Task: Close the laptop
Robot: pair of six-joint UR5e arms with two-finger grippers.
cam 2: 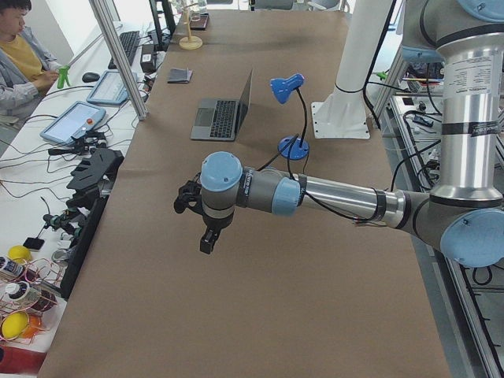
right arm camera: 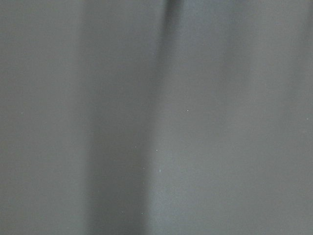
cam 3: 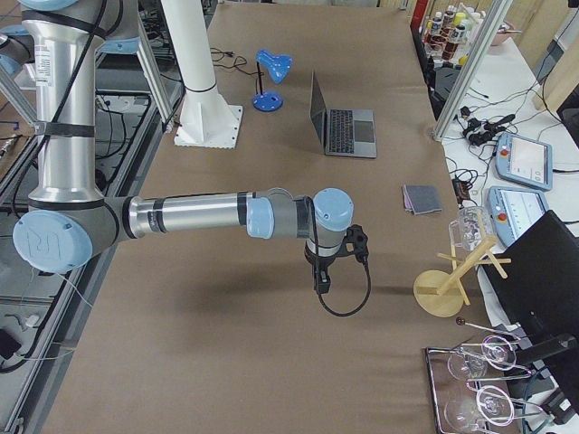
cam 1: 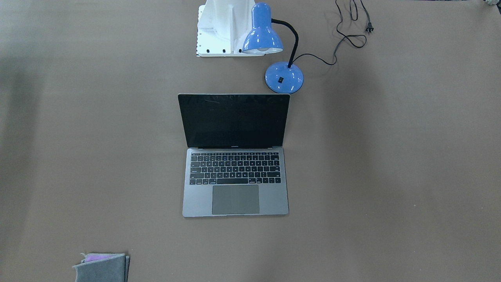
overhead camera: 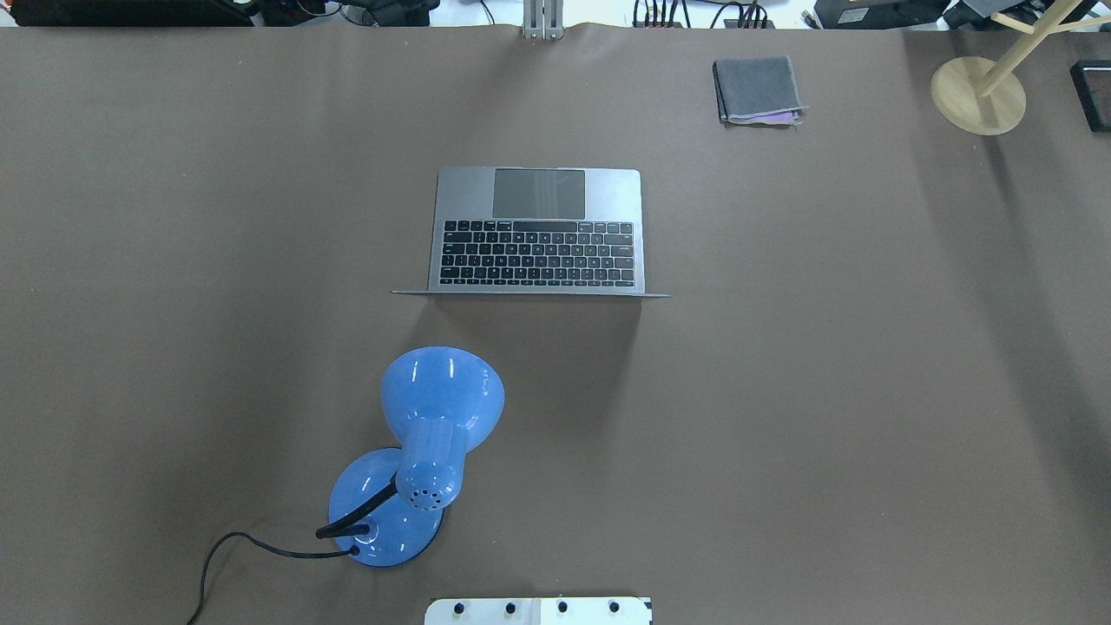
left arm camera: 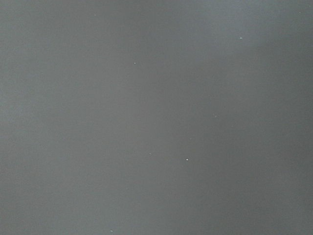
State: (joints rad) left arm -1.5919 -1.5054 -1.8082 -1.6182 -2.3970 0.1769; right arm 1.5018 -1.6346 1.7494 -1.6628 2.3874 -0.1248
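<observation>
About level with the laptop, the left gripper (cam 2: pixel 206 236) and the right gripper (cam 3: pixel 322 276) hang over bare brown table covering (overhead camera: pixel 174 260) at opposite ends of the table, probably parked clear of the work. Only the side views show them, so I cannot tell whether either is released or clenched. Nearest the robot is the blue metal desk lamp (overhead camera: pixel 443 408), its black plug (cam 1: pixel 369 27) lying loose on the table, so it is likely just a prop. Beyond it, mid-table, stands the slim space-grey metal laptop (cam 1: pixel 235 164), open, with its lid about upright and its back to the robot. That suits a push on the top edge, away from the robot. The writing under its screen is too small to read. Farthest lies a folded grey cloth (overhead camera: pixel 757 89).
</observation>
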